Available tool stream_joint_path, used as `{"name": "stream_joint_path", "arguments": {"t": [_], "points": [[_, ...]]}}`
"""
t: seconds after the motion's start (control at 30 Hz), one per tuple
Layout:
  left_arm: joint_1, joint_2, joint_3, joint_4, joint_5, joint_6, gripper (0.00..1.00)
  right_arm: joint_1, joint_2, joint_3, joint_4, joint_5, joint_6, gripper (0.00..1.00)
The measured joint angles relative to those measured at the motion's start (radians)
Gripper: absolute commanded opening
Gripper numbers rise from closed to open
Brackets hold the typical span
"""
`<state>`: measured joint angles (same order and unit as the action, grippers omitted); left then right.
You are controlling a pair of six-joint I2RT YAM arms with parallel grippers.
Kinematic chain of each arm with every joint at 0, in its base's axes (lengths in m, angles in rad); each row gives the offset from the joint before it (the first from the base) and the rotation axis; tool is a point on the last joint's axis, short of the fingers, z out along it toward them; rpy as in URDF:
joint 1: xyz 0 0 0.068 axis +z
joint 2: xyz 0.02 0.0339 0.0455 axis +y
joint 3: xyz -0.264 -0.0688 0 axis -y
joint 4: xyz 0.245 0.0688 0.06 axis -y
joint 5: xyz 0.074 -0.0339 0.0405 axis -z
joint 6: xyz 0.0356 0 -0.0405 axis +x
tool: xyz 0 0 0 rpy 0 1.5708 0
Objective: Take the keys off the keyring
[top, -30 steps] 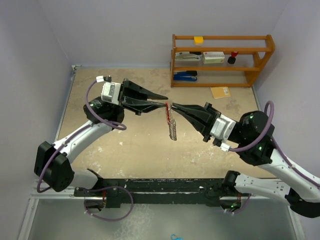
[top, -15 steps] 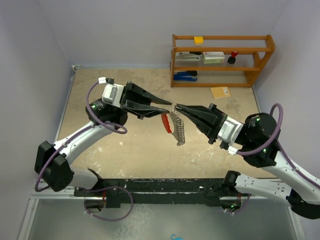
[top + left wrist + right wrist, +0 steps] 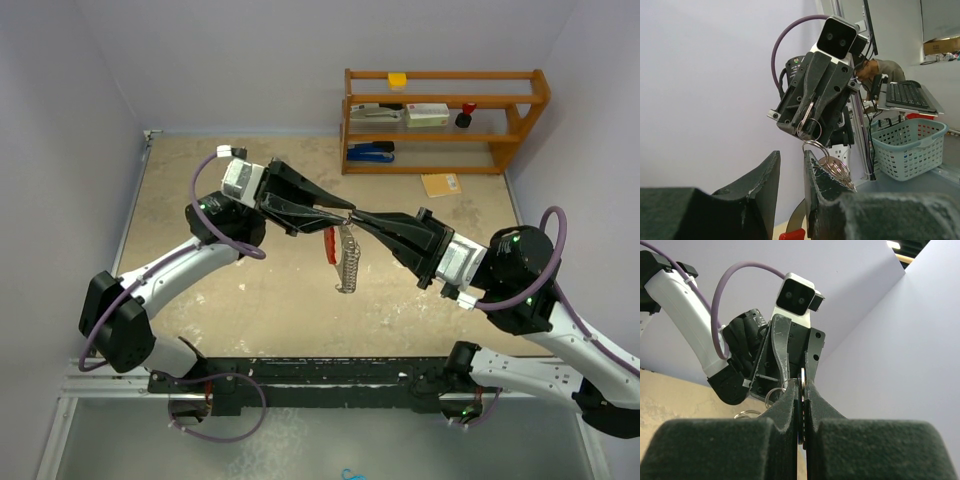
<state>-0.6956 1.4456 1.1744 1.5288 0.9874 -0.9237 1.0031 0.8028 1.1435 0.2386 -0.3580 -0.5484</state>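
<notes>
The keyring [image 3: 346, 262], a red strip joined to a silvery ridged arc, hangs in mid-air at the centre of the top view, over the desk [image 3: 250, 290]. The right end effector [image 3: 354, 217] is clamped on its metal top. The left end effector [image 3: 342, 214], just beside it, stands narrowly parted. A wooden shelf [image 3: 445, 138] sits upper right.
</notes>
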Motion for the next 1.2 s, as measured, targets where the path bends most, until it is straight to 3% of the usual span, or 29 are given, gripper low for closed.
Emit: {"name": "stream_joint_path", "arguments": {"t": [1.2], "points": [[-0.064,-0.002,0.008,0.0,-0.009,-0.034,0.21,0.005,0.002,-0.001,0.007,-0.009,-0.002,0.0]]}}
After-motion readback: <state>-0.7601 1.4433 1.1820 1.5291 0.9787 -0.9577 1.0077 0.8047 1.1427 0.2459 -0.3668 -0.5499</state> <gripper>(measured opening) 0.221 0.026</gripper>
